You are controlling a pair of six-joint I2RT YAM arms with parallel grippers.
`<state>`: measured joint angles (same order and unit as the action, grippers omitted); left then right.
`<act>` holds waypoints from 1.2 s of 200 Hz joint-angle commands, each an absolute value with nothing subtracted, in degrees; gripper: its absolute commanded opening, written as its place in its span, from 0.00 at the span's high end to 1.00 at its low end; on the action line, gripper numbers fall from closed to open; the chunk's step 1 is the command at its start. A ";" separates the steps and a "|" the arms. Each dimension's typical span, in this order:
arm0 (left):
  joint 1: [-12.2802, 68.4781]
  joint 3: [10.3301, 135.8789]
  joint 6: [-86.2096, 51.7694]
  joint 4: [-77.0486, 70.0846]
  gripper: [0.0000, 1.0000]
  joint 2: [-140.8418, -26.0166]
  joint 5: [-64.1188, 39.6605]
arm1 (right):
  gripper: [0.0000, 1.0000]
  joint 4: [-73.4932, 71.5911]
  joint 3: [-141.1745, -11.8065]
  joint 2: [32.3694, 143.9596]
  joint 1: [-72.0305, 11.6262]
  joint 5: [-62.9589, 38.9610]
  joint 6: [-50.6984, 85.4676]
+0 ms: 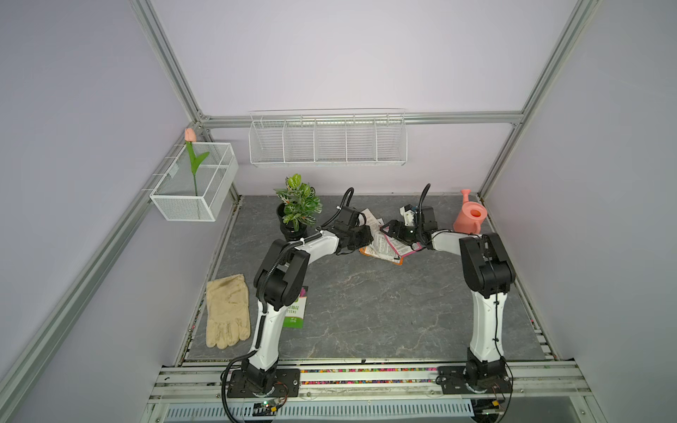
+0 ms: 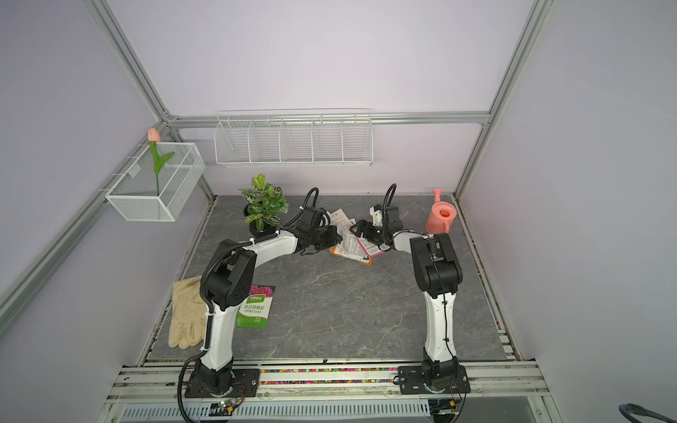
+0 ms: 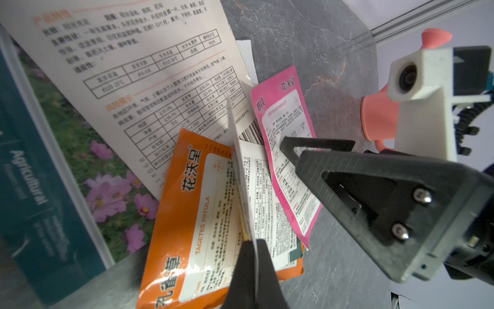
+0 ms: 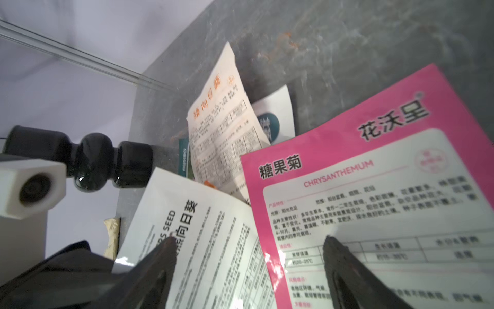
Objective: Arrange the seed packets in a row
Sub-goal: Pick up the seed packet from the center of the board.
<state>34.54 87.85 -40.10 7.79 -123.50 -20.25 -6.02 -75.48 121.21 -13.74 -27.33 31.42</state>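
At twelve o'clock on the grey table (image 1: 366, 311) most of the seed packets (image 1: 383, 243) lie in an overlapping heap, so each must be peeled off. One green packet (image 2: 255, 307) lies alone at eight o'clock, probably starting the row. The left claw (image 3: 254, 242) is pinched tight on the white packet (image 3: 267, 192) by its edge. The right claw (image 4: 249, 238) gapes wide and empty above where the pink packet (image 4: 374, 187) overlaps it, perhaps to pin the heap.

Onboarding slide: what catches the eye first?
A messy pile of packets at back centre: left gripper shut on a white packet, right gripper open above a pink packet. One green packet lies alone front left, near a glove.
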 commanded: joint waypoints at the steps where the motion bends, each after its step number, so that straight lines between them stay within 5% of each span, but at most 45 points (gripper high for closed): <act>1: 34.12 90.64 -41.60 10.42 1.00 -120.30 -20.45 | 0.12 13.10 -71.54 114.22 -17.05 -12.11 25.01; 71: 33.45 102.81 -51.46 21.74 1.00 -118.43 -21.66 | 0.12 6.14 -47.65 86.03 -28.99 22.43 11.22; 120: 34.80 97.64 -56.76 22.65 1.00 -112.84 -19.44 | 0.12 -10.39 -37.62 72.80 -38.87 31.99 -2.32; 191: 38.99 88.82 -58.39 18.23 1.00 -106.50 -20.35 | 0.11 -26.50 -36.67 77.91 -50.03 38.56 -19.64; 210: 39.53 87.02 -59.27 16.51 1.00 -105.50 -21.02 | 0.00 -26.28 -38.64 80.58 -50.62 41.65 -19.79; 240: 39.71 84.92 -60.28 14.53 1.00 -103.57 -22.28 | 0.27 -22.17 -42.14 83.86 -50.63 45.55 -18.29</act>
<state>39.66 85.97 -58.17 17.67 -106.56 -21.21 -22.22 -39.24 82.41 -50.37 40.01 -17.61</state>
